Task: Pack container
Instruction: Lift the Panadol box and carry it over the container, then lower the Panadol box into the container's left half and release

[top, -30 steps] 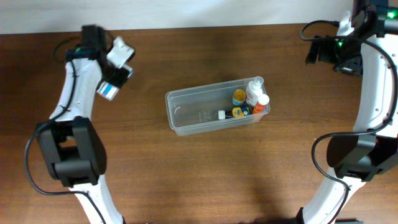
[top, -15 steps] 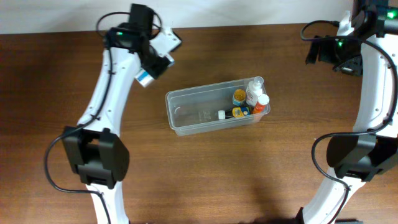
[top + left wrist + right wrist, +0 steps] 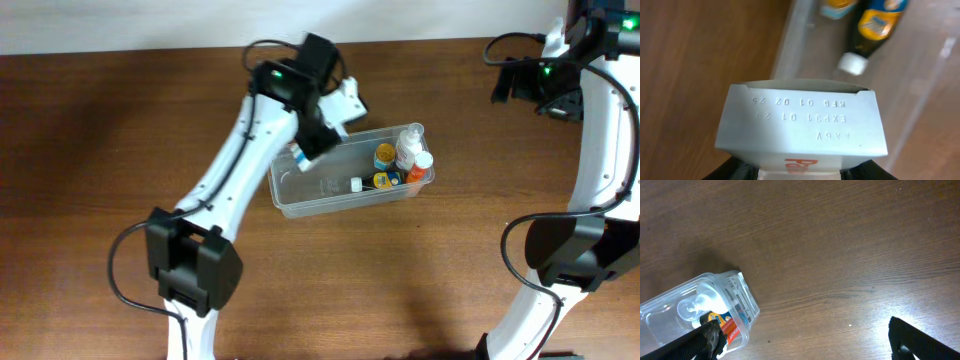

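Note:
The container is a clear shallow tub lying mid-table. Its right end holds several small bottles, among them a dark one with a white cap. My left gripper hangs over the tub's left end, shut on a white box with embossed date print. The box takes up the lower middle of the left wrist view, with black fingers at both its lower sides. My right gripper stands open and empty over bare wood, up and to the right of the tub.
The brown wooden table stretches around the tub on all sides. Both arm bases sit at the near edge, left and right. A pale wall strip runs along the far edge.
My left arm has swung right from the far left of the table, carrying the white box to above the tub's left end. The right arm has stayed still.

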Controlling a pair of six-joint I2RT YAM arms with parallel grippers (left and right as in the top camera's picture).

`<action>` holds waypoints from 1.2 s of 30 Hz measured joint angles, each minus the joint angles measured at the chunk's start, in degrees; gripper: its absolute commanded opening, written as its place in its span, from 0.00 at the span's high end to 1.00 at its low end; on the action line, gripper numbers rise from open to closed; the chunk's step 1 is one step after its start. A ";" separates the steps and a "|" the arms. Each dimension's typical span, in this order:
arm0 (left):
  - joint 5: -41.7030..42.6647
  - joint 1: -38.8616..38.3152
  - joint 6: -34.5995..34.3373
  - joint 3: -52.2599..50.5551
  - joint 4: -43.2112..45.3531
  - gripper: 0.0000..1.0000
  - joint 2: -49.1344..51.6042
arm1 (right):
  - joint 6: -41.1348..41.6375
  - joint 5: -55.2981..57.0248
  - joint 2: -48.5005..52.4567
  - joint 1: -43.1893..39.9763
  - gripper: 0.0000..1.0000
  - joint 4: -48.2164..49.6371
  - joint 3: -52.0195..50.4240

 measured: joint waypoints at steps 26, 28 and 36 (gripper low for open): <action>-1.49 0.33 -0.11 -0.96 -1.55 0.35 3.65 | 0.00 0.00 0.00 0.00 0.02 -0.02 0.00; -1.53 0.31 -0.17 -1.18 -1.16 0.34 4.22 | 0.04 0.00 0.00 0.00 0.02 0.00 0.00; -1.53 0.26 -0.22 -1.31 -0.17 0.31 4.26 | 0.04 0.00 0.00 0.00 0.02 0.00 0.00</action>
